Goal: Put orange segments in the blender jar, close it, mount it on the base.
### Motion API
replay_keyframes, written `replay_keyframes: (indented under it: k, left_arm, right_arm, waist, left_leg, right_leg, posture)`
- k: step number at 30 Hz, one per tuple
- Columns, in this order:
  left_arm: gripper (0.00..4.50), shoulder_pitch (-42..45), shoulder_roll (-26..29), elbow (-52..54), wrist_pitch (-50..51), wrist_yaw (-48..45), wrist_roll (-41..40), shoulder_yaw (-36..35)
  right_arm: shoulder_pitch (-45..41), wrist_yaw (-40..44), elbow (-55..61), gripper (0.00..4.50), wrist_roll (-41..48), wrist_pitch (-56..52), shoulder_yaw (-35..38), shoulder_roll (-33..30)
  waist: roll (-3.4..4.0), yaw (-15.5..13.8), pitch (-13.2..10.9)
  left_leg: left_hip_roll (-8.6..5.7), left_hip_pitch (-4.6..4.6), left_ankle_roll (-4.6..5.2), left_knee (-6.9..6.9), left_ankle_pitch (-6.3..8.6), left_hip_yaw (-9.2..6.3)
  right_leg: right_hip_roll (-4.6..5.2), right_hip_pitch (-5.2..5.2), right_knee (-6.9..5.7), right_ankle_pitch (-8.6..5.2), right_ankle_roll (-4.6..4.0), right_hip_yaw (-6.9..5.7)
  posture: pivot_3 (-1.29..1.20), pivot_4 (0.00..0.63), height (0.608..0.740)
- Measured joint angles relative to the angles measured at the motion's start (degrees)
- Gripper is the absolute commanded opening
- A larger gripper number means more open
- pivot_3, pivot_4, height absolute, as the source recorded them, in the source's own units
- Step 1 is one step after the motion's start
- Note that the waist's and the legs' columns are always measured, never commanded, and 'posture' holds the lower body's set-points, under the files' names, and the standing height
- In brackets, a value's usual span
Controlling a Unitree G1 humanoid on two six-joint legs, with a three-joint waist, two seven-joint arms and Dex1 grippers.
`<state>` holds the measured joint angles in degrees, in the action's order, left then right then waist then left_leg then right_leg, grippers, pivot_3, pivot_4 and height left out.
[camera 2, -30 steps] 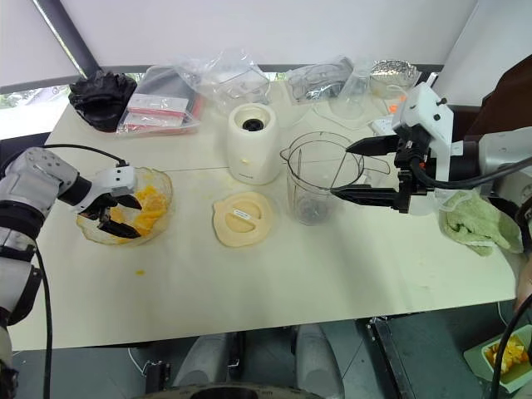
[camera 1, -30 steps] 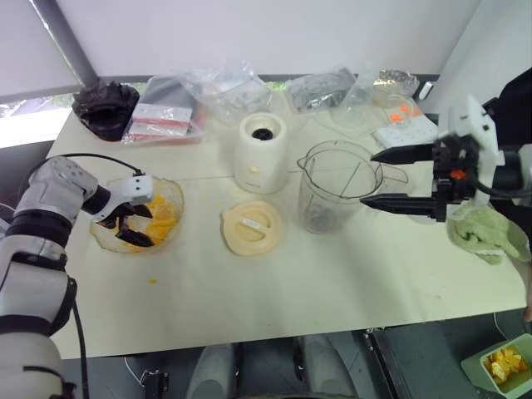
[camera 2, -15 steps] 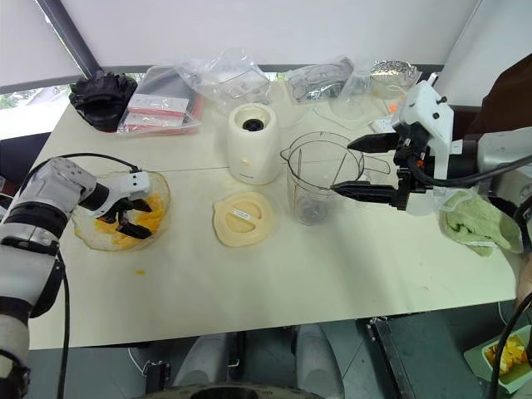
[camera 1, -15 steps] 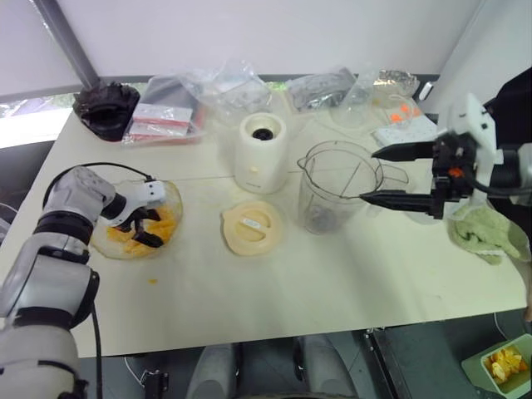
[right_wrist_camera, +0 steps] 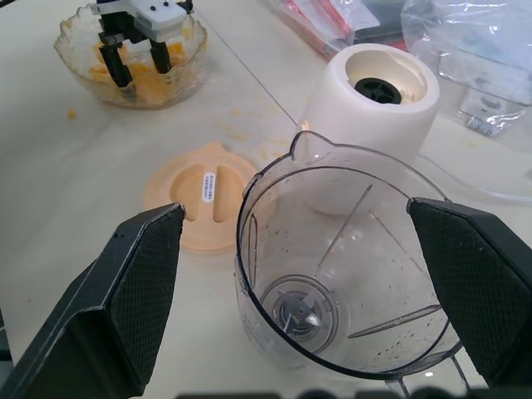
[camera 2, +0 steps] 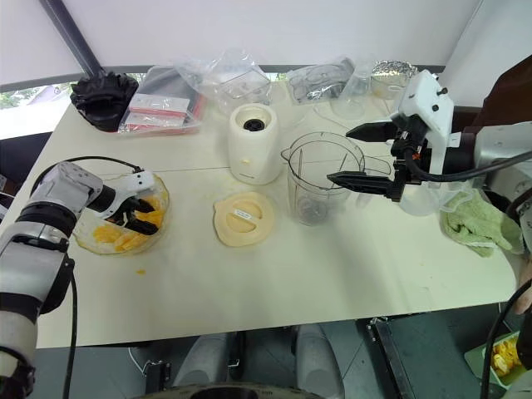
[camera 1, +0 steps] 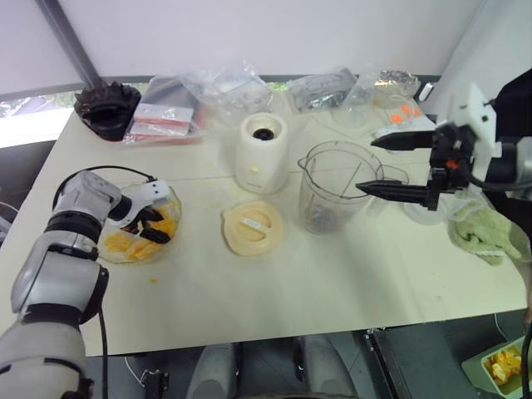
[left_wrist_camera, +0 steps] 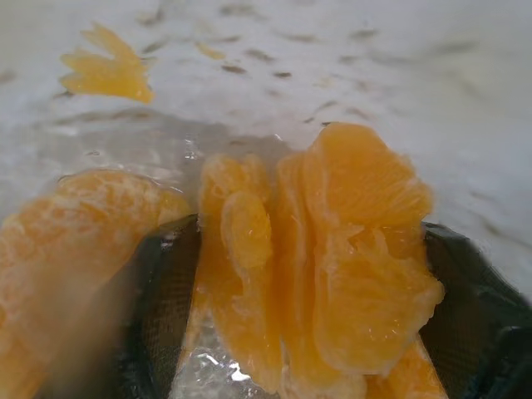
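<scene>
While in the bowl (camera 1: 105, 247): orange segments (left_wrist_camera: 332, 249) between left gripper (camera 1: 150, 224) fingers.

clear plastic blender jar (camera 1: 337, 187), matt cream base (camera 1: 262, 152)

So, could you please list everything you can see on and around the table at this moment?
orange segments: several, yellow-orange, in the bowl; one scrap on the table in front of it.
bowl: one, clear, near the table's left edge.
blender jar: one, clear, upright, empty, mid-table.
base: one, cream-white, beside the jar.
lid: one, cream, flat in front of the base.
plastic bags: several, clear, along the far edge.
dark bundle: one, black, far left corner.
cloth: one, green, right edge.
table: one, cream.
left tool: black fingers in the bowl around segments.
right tool: open, held over the jar.
</scene>
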<state>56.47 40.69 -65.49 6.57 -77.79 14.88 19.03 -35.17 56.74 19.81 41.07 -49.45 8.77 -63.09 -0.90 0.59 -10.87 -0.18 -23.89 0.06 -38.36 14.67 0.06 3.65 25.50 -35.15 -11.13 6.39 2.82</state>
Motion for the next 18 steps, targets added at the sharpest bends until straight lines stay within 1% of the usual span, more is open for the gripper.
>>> replay_keyframes:
  k: [1, 9, 14, 17, 18]
  left_arm:
    - [1.94, -0.1, -0.2, 0.0, 0.2, 0.2, 0.0, -0.1]
    - [1.94, -0.6, -0.2, 0.3, 0.8, 0.7, -0.5, -0.9]
    - [1.94, -1.2, -0.1, 0.3, 2.2, 1.2, -1.3, -2.7]
    - [1.04, -1.7, -0.1, 0.3, 2.9, 1.4, -1.9, -3.8]
    - [0.61, -1.7, 0.0, 0.4, 2.9, 1.6, -2.0, -4.2]
  right_arm:
    - [-0.3, -0.1, 0.0, 4.5, -0.2, 0.1, -0.3, 0.2]
    - [-2.0, -0.5, -0.5, 4.5, -1.5, 0.5, -1.5, 1.4]
    - [-2.7, -1.0, -1.3, 4.5, -2.8, 1.8, -1.7, 2.3]
    - [-2.7, -1.1, -1.6, 4.5, -3.3, 2.1, -1.8, 2.9]
    - [-2.7, -1.1, -1.7, 4.5, -3.5, 2.1, -1.9, 3.0]
  waist:
    - [0.0, 0.0, 0.0]
    - [0.0, 0.1, 0.0]
    - [0.0, 0.1, 0.0]
    - [0.0, 0.1, 0.0]
    - [-0.01, 0.1, 0.0]
  left_leg:
    - [0.0, 0.01, 0.0, 0.0, 0.0, 0.0]
    - [0.01, 0.06, 0.0, 0.0, 0.0, -0.01]
    - [0.01, 0.06, 0.0, 0.0, 0.0, -0.01]
    - [0.01, 0.06, 0.0, 0.0, 0.0, -0.01]
    - [0.01, 0.07, 0.0, 0.0, 0.0, -0.01]
  right_leg:
    - [-0.01, 0.0, 0.0, 0.0, 0.0, 0.0]
    - [-0.03, 0.0, -0.09, 0.0, 0.0, 0.0]
    - [-0.04, 0.0, -0.1, 0.01, 0.01, 0.0]
    - [-0.04, 0.0, -0.1, 0.01, 0.01, -0.01]
    - [-0.04, 0.0, -0.1, 0.01, 0.01, -0.01]
  posture:
    - [0.0, 0.15, 0.74]
    - [0.0, 0.15, 0.74]
    - [0.0, 0.15, 0.74]
    - [0.0, 0.15, 0.74]
    - [0.0, 0.15, 0.74]
